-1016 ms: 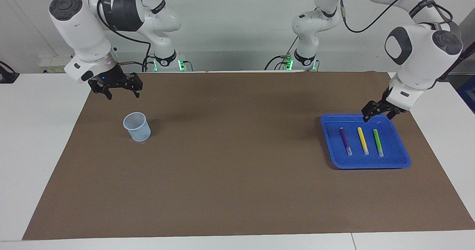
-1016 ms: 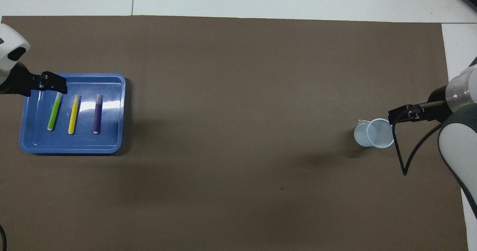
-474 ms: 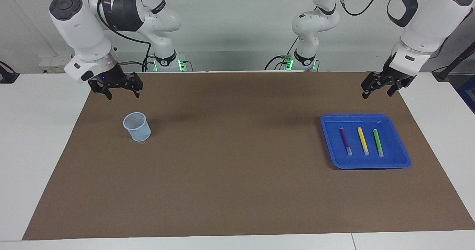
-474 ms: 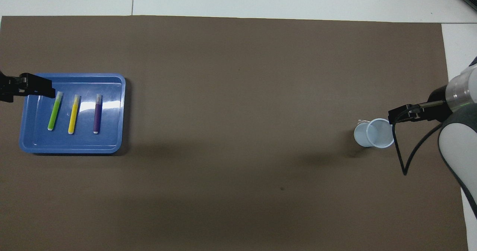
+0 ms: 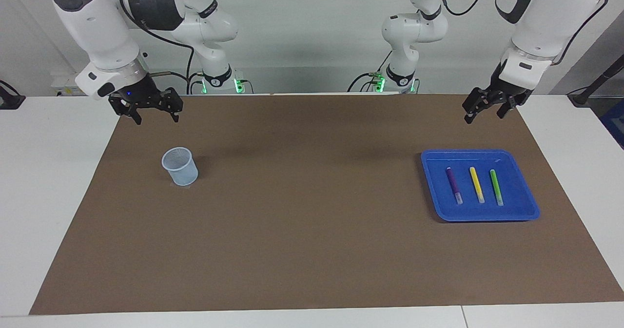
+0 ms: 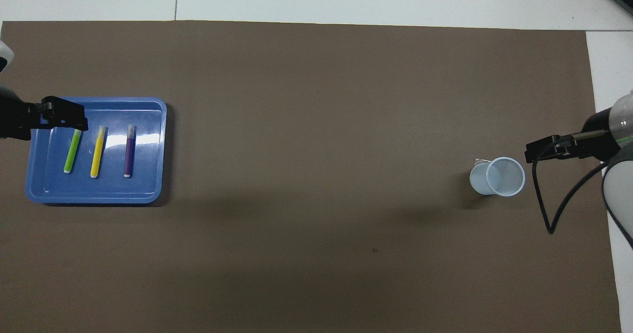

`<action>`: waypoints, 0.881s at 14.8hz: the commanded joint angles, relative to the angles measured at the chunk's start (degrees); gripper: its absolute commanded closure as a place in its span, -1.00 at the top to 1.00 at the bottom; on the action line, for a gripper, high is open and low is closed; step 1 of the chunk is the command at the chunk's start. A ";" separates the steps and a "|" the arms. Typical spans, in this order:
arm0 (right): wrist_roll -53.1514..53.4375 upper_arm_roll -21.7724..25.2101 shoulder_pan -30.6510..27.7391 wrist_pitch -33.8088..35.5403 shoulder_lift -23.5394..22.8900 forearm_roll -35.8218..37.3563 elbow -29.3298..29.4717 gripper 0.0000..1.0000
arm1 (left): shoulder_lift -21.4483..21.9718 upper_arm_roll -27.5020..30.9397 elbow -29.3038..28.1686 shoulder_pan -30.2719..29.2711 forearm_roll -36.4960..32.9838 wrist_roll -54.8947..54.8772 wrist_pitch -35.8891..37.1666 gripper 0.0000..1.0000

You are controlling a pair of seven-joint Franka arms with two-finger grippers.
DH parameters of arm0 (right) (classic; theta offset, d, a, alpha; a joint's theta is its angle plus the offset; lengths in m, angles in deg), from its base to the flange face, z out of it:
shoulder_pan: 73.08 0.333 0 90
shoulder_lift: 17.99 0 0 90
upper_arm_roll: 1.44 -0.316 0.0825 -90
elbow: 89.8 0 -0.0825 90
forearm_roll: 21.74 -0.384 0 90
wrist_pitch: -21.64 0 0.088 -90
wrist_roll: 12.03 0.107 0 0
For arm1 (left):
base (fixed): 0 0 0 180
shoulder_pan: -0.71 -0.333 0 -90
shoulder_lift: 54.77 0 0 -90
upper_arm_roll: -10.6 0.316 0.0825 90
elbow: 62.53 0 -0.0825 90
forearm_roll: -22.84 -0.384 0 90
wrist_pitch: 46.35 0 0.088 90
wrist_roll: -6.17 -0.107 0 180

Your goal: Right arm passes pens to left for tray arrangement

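Facing view, read across from the right arm's end: the right gripper (image 5: 152, 114) hangs over the mat's edge nearest the robots, fingers spread and holding nothing, with the pale mesh cup (image 5: 180, 166) below it and a little farther from the robots. At the left arm's end, the left gripper (image 5: 484, 110) is also spread apart and empty, raised clear above the blue tray (image 5: 524, 215). Inside that tray lie the pens side by side, apart from one another: purple pen (image 5: 453, 185), yellow pen (image 5: 477, 184), green pen (image 5: 497, 187), pale tips pointing away from the robots.

These pens look light, stiff and smooth-barrelled, so likely to roll or twist in a loose pinch; mid-barrel, fingers across the length, seems the safest hold. The task looks not yet started.

Compared with a second ago, the left gripper has risen from the tray's rim and drawn back toward its base, while the right one has lifted slightly. Pens, tray and cup have not moved.
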 commanded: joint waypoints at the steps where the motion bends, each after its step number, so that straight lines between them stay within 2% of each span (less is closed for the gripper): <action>1: -0.93 0.14 0.15 0.33 -0.37 0.23 0.94 1.00 | 1.95 1.09 -0.44 0.68 0.21 -0.63 1.14 1.00; 5: -0.93 -0.03 0.24 0.41 -0.37 0.23 0.94 1.00 | 1.69 1.61 -0.17 0.42 -0.05 -0.98 -0.35 1.00; 13: -0.93 0.06 0.32 0.41 -0.28 0.23 0.42 1.00 | 1.78 1.00 0.53 -0.46 0.48 -5.89 1.49 1.00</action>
